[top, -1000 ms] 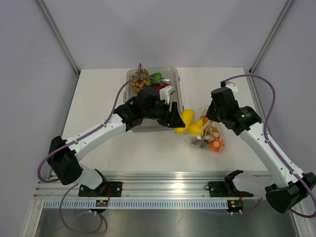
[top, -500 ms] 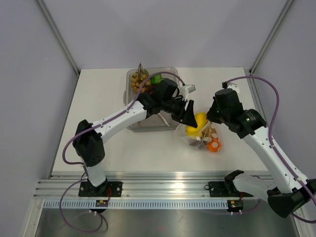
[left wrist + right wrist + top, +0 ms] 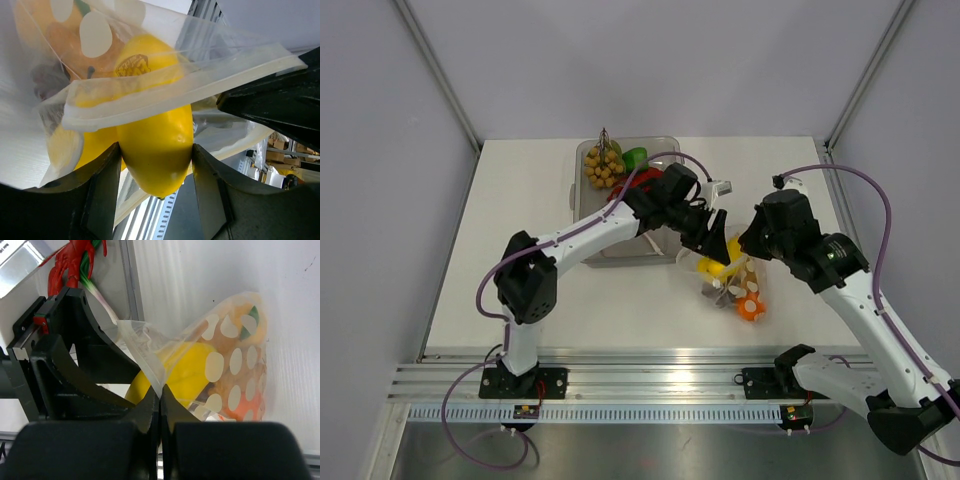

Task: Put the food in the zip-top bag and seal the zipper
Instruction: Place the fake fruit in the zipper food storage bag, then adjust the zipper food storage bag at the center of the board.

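A clear zip-top bag (image 3: 735,282) printed with white dots lies right of centre, with orange and yellow food inside. My left gripper (image 3: 720,250) is partly open around a yellow lemon (image 3: 156,150), whose front end sits in the bag's mouth (image 3: 175,87). The zipper strip (image 3: 150,97) crosses over the lemon. My right gripper (image 3: 160,399) is shut on the bag's mouth edge (image 3: 145,357) and holds it up. Through the bag (image 3: 235,375) I see the lemon (image 3: 185,372) and an orange piece (image 3: 245,407).
A rigid clear tray (image 3: 665,150) stands at the back centre, holding a bunch of yellow-brown grapes (image 3: 603,167), a green piece (image 3: 635,157) and a red piece (image 3: 638,180). The left arm reaches across the tray. A red crayfish beside a spring onion (image 3: 75,260) shows behind the left gripper.
My left gripper has carried the lemon rightward from beside the tray into the bag's mouth. My right gripper has kept its hold on the bag's edge and stayed nearly in place.
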You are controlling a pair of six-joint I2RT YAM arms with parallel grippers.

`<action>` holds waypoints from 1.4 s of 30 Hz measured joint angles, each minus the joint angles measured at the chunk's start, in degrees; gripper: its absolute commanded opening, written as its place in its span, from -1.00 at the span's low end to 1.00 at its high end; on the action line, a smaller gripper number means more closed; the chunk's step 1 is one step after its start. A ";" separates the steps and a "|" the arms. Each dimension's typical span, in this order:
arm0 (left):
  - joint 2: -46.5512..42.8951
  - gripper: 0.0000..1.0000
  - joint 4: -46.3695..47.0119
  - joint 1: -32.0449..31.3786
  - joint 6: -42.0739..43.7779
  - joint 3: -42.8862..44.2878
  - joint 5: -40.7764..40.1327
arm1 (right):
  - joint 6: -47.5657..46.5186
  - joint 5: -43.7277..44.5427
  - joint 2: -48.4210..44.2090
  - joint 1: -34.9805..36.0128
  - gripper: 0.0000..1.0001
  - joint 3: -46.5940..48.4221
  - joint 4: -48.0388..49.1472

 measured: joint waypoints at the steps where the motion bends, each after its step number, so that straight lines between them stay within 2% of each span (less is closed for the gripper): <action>1: 0.15 0.36 -0.17 -0.26 0.13 0.07 -0.11 | 0.28 0.02 -0.02 0.00 -1.00 -0.28 -0.09; 2: 0.20 0.56 -0.46 -0.44 0.33 0.07 -0.24 | 0.52 0.04 -0.02 0.00 -1.00 -0.55 -0.15; 5: -0.07 0.69 -1.73 -0.90 0.66 0.07 -0.57 | 1.40 0.07 -0.15 0.00 -1.00 -1.22 -0.07; 11: -5.53 0.72 -4.28 -1.27 1.62 -0.98 -1.14 | 3.41 0.61 -1.09 0.00 -1.00 -3.04 0.57; 13: -9.40 0.56 -4.26 -1.29 1.79 -2.19 -1.14 | 3.85 0.66 -1.14 0.00 -1.00 -3.23 0.72; 15: -13.16 0.27 -4.42 -1.29 2.03 -3.89 -1.14 | 4.09 0.66 -1.14 0.00 -1.00 -3.32 0.76; 16: -15.04 -0.02 -4.24 -1.31 2.38 -4.96 -1.20 | 4.17 0.66 -1.16 0.00 -1.00 -3.32 0.76; 17: -17.07 -0.13 -4.33 -1.36 2.45 -6.29 -1.53 | 4.31 0.66 -1.16 0.00 -1.00 -3.34 0.76; 18: -19.02 -0.15 -4.37 -1.36 2.82 -7.82 -2.38 | 4.35 0.66 -1.22 0.00 -1.00 -3.41 0.76; 19: -20.68 -0.07 -4.61 -1.36 3.10 -9.22 -3.61 | 4.39 0.66 -1.27 0.00 -1.00 -3.45 0.76; 22: -23.34 0.61 -5.46 -1.40 3.06 -12.79 -9.38 | 4.50 0.63 -1.51 0.00 -1.00 -3.74 0.87; 25: -22.71 0.68 -6.91 -1.40 1.46 -14.84 -16.44 | 4.52 0.61 -1.53 0.00 -1.00 -3.74 1.03; 28: -20.68 0.63 -7.02 -1.31 0.35 -16.35 -22.45 | 4.55 0.61 -1.53 0.00 -1.00 -3.76 1.16; 35: -14.49 0.33 -5.16 -1.29 -1.88 -18.27 -27.36 | 4.52 0.61 -2.08 0.00 -1.00 -4.00 1.18; 37: -13.29 0.17 -4.24 -1.29 -2.71 -18.84 -27.17 | 4.52 0.59 -2.40 0.00 -1.00 -4.31 1.18; 38: -12.85 0.08 -3.76 -1.29 -2.95 -18.82 -26.88 | 4.52 0.59 -2.54 0.00 -1.00 -4.48 1.20; 39: -12.28 -0.17 -2.86 -1.29 -3.39 -18.84 -26.51 | 4.52 0.57 -2.60 0.00 -1.00 -4.59 1.22; 42: -10.95 -0.55 -0.35 -1.29 -4.76 -18.80 -24.22 | 4.37 0.42 -2.60 0.00 -1.00 -4.74 1.36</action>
